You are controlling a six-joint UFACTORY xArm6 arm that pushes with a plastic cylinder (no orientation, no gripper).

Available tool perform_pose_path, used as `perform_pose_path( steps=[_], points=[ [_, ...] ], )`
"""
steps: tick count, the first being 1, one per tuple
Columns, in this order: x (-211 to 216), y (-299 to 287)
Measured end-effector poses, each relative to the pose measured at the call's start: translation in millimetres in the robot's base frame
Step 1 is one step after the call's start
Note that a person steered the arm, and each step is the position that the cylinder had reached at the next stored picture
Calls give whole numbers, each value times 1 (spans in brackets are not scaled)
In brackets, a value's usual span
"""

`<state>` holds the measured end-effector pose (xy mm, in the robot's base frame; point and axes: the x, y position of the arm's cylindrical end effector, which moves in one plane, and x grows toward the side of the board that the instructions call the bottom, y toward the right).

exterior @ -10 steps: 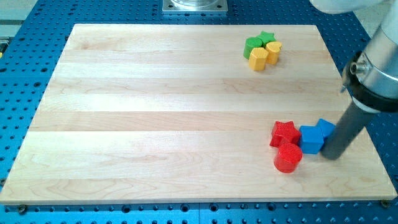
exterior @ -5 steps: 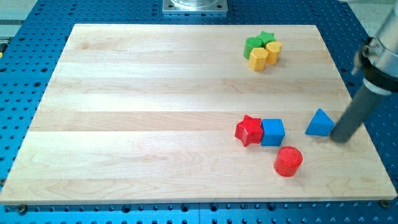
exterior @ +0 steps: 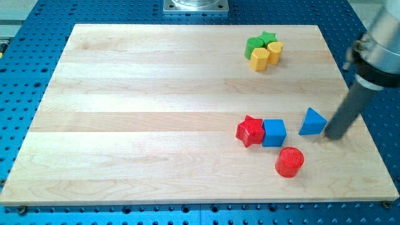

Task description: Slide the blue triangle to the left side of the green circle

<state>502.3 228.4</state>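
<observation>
Robotics lab bench: wooden board (exterior: pixel 156 94) sits on blue perforated mounting table (exterior: pixel 25 75), metal arm base plate (exterior: pixel 196 6) at the view's top.

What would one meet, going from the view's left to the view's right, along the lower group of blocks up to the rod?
Red star block → blue cube block → red cylinder block → blue triangle block → my tip, just right of the triangle.

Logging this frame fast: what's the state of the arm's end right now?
No gripper: my tip holds nothing, resting on the board just to the view's right of the blue triangle, touching or nearly so.
</observation>
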Motion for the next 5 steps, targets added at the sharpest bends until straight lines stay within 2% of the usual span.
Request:
perform_pose_path(
  steps=[1, 3, 5],
  points=[
    [-28, -31],
    [8, -13],
    [-3, -74]
  ],
)
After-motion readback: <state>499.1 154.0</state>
